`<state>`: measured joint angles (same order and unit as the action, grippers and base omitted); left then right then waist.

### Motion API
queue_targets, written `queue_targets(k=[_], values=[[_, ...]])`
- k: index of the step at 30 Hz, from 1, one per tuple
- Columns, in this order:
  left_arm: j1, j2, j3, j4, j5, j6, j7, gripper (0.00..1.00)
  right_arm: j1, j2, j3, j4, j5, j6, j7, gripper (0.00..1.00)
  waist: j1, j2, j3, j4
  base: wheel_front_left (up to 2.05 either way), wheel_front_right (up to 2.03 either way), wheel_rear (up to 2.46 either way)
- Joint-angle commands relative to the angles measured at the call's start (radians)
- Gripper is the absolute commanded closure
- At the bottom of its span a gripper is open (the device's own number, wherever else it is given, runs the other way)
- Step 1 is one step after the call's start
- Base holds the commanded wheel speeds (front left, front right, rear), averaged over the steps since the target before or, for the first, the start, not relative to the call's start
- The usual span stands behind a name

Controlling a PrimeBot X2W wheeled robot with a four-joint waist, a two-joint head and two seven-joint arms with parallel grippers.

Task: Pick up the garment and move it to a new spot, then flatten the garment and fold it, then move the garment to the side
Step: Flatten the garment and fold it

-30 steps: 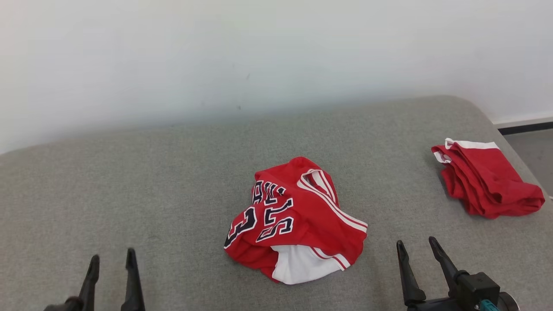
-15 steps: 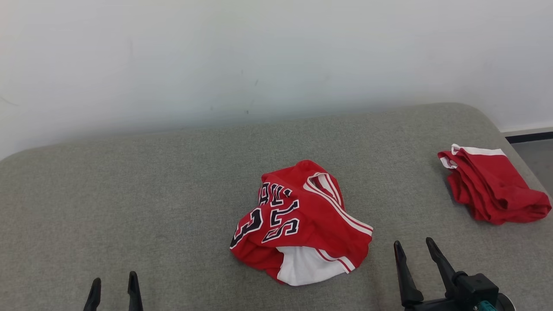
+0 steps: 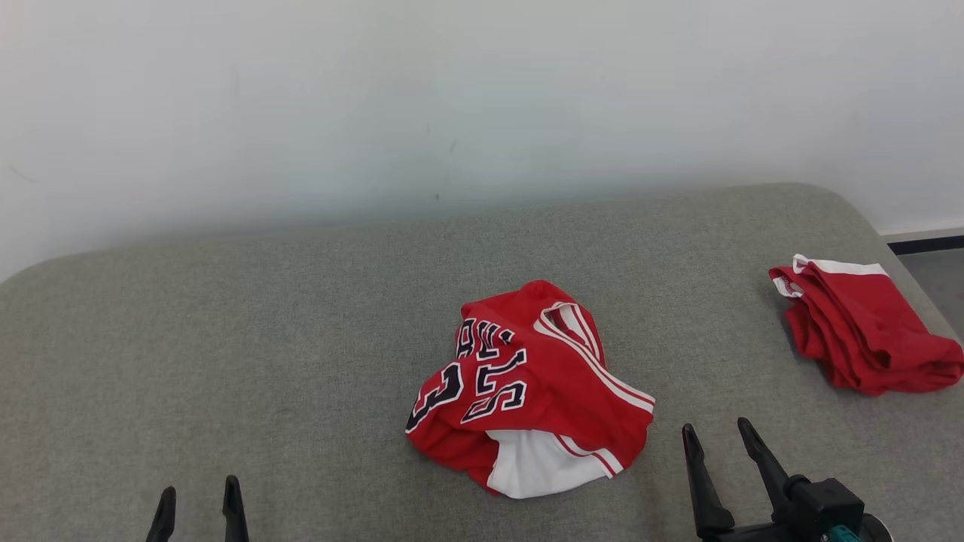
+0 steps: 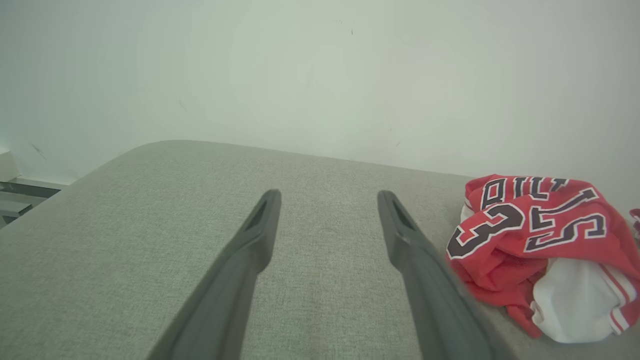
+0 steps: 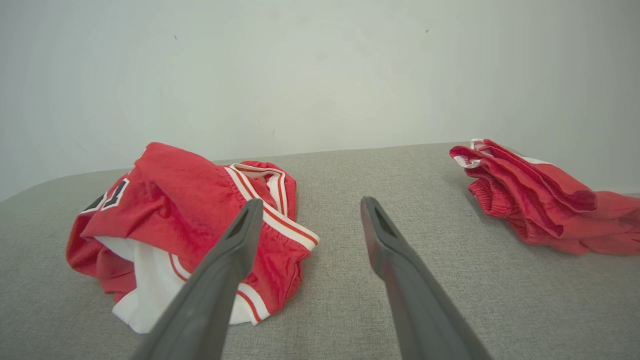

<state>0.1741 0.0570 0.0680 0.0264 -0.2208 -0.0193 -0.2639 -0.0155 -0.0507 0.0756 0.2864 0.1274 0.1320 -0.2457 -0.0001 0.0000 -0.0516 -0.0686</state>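
A crumpled red garment (image 3: 531,388) with dark lettering and white trim lies in a heap at the middle of the grey padded surface (image 3: 263,339). It also sits at the right of the left wrist view (image 4: 540,245) and at the left of the right wrist view (image 5: 185,225). My left gripper (image 3: 199,499) stands open at the lower left, well clear of the heap, with nothing between its fingers. My right gripper (image 3: 714,439) is open too, just right of the garment's near edge and not touching it.
A second red garment (image 3: 858,331) with a white band lies bunched near the surface's right edge; it is also in the right wrist view (image 5: 540,200). A pale wall (image 3: 452,98) rises behind the surface. Floor (image 3: 934,263) drops away at the far right.
The head camera has tilted, so the whole picture sits lower and slightly right. The left gripper shows less of its fingers. Neither garment has changed shape.
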Motion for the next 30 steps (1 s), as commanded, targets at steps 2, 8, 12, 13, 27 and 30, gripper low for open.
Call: queue_targets(k=[2,8,12,13,27,30], values=[[0.007,-0.003,-0.001,0.004,0.014,-0.005,0.000,0.00,-0.004,0.001,0.001,0.005,-0.001,-0.003,0.010,0.00,0.0001,0.0000,0.005,0.005,0.00,0.00,0.00],[-0.010,-0.005,0.002,0.004,0.015,-0.007,0.000,0.00,-0.086,-0.005,0.018,0.059,-0.020,-0.003,0.100,0.00,0.0001,0.0000,0.029,0.010,0.00,0.00,0.00],[-0.028,-0.006,-0.002,0.008,0.024,-0.014,0.000,0.00,-0.181,-0.017,0.021,0.171,0.023,-0.003,0.216,0.00,0.0001,0.0000,0.045,0.020,0.00,0.00,0.00],[-0.030,-0.006,-0.003,0.009,0.026,-0.015,0.000,0.00,-0.206,-0.019,0.023,0.199,0.033,-0.003,0.245,0.00,0.0001,0.0000,0.048,0.023,0.00,0.00,0.00],[-0.078,-0.007,-0.030,0.025,0.035,-0.034,0.000,0.00,-0.398,-0.049,0.074,0.504,0.125,-0.003,0.394,0.00,0.0001,0.0000,0.092,0.084,0.00,0.00,0.00],[-0.084,-0.007,-0.035,0.026,0.036,-0.035,0.000,0.00,-0.421,-0.043,0.088,0.538,0.168,-0.003,0.388,0.00,0.0001,0.0000,0.101,0.091,0.00,0.00,0.00]])
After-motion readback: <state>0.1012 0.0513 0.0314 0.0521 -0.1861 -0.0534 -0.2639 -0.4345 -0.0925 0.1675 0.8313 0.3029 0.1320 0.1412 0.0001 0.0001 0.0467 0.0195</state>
